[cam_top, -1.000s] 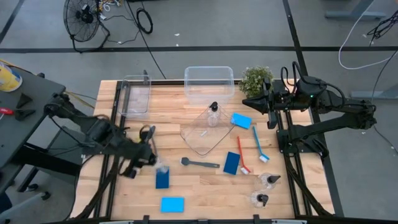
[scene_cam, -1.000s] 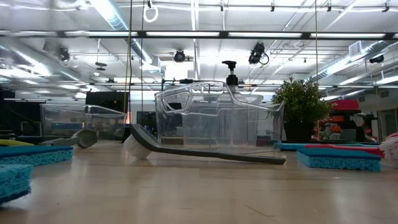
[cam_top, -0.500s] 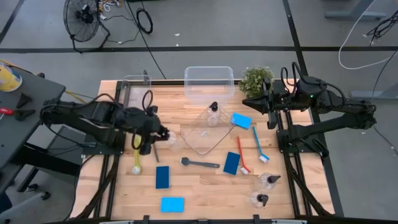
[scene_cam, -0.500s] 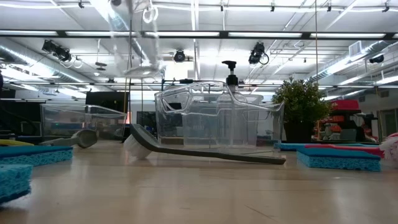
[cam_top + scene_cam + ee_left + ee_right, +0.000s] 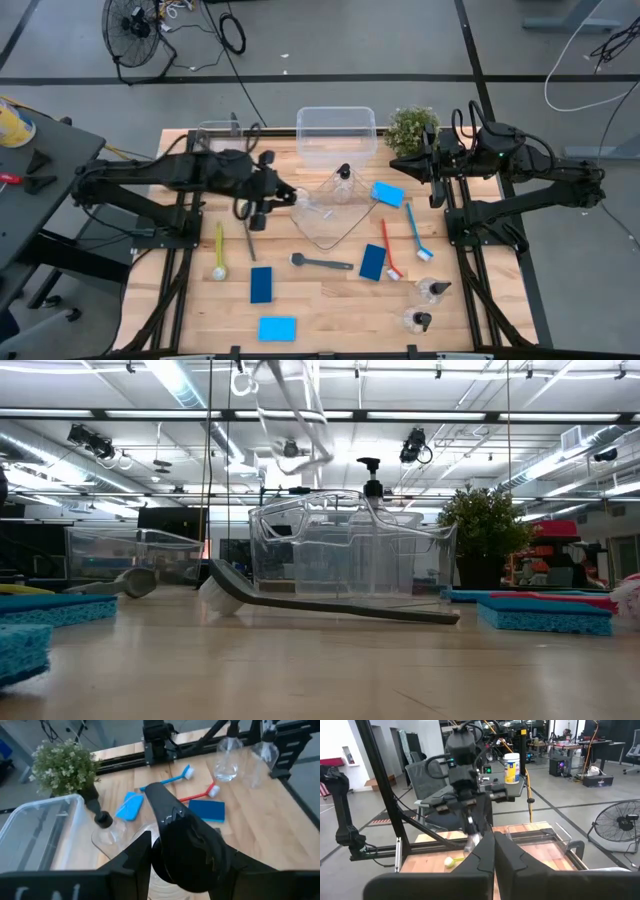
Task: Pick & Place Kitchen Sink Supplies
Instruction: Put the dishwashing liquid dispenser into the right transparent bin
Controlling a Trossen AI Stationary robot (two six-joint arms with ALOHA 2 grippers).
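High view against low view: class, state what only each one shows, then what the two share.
Only the high view: the left hand gripping a clear bottle over the tilted bin, the shut right hand by the plant, and a floor fan. Only the low view: ceiling lights. Both: the lifted bottle, the plant, the bin with its pump bottle, and the grey brush.
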